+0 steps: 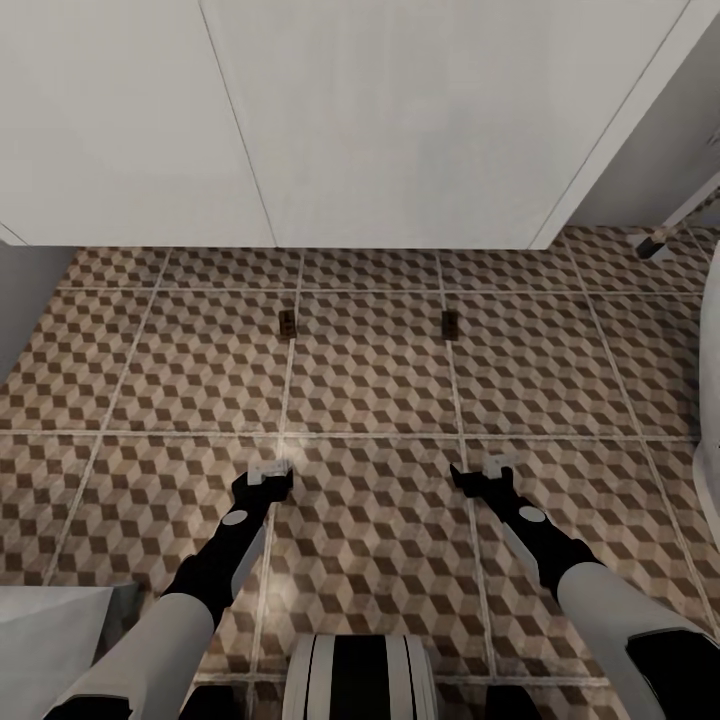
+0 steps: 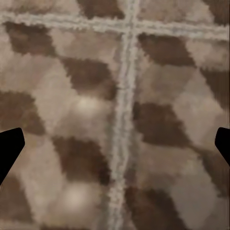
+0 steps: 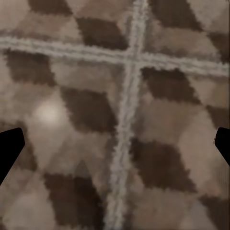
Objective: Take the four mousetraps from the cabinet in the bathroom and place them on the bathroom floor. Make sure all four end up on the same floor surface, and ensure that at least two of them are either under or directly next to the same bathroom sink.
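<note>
I hold both grippers, left [image 1: 268, 472] and right [image 1: 482, 470], fingers apart and empty, above the bathroom floor [image 1: 370, 380]; two mousetraps [image 1: 287, 323] lie beside the vanity [image 1: 300, 120]; I judge retracting straight avoids nudging them.

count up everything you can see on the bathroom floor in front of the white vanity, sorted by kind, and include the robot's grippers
Mousetraps on the tiled floor: 2, one and another, both just in front of the white vanity.
Grippers: 2, the left gripper and the right gripper, both open and empty.
Total: 4
</note>
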Controlling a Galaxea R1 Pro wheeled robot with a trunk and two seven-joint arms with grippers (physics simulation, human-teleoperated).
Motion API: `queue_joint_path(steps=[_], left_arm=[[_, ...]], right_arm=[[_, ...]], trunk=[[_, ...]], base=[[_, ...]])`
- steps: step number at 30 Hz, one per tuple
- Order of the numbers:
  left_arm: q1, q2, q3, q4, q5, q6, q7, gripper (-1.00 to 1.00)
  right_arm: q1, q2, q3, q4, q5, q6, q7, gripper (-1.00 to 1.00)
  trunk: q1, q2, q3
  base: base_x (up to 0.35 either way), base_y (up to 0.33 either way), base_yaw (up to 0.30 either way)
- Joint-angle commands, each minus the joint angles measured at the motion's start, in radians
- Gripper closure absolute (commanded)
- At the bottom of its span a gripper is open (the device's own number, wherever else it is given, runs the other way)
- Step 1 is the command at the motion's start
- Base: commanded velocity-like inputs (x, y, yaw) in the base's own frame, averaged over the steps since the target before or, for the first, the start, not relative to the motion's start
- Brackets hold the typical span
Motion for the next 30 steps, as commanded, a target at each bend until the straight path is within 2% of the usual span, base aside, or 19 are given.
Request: queue_joint_path(steps=[1, 30], left_arm=[[0.000, -0.001, 0.000, 0.000, 0.001, 0.000, 0.004, -1.00], [0.000, 0.003, -0.003, 0.000, -0.003, -0.023, 0.007, -1.00]], right_arm=[[-0.001, -0.001, 0.005, 0.001, -0.011, -0.004, 0.003, -1.00], [0.000, -0.001, 0.005, 0.001, -0.011, -0.004, 0.003, -1.00]], trunk=[[-0.001, 0.000, 0.004], [-0.014, 0.007, 0.116]], base=[[0.000, 0.000, 0.000], [0.000, 0.000, 0.000]])
